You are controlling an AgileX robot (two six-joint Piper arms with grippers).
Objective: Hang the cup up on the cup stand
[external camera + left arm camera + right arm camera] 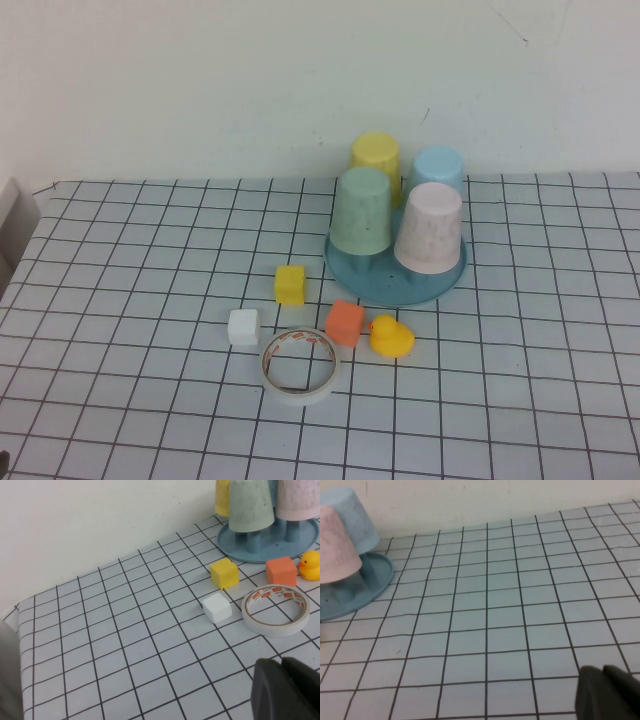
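Note:
The pale pink cup (429, 228) hangs upside down on the blue-teal cup stand (385, 281) at its front right. It also shows in the left wrist view (299, 499) and the right wrist view (335, 547). Mint-green (361, 211), yellow (376, 160) and light-blue (437, 168) cups also sit inverted on the stand. Neither gripper shows in the high view. My left gripper (283, 664) is shut and empty, high over the table's front left, short of the tape roll. My right gripper (604, 671) is shut and empty over the table's right side, away from the stand (367, 587).
In front of the stand lie a yellow cube (290, 284), a white cube (243, 327), an orange cube (345, 323), a yellow rubber duck (390, 337) and a roll of tape (299, 365). A wall runs behind the table.

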